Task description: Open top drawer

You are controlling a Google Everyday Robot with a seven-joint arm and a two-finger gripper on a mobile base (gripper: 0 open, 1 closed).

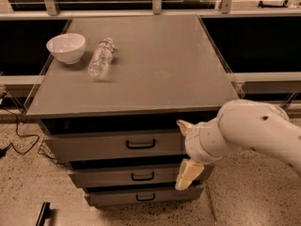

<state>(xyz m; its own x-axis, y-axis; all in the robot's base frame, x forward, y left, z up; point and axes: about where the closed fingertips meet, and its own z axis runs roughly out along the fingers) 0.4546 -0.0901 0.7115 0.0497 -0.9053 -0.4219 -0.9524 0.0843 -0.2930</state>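
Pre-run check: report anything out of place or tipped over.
The water bottle lies on its side on the cabinet top, beside the upright bowl. The gripper sits open by the right end of the top drawer.
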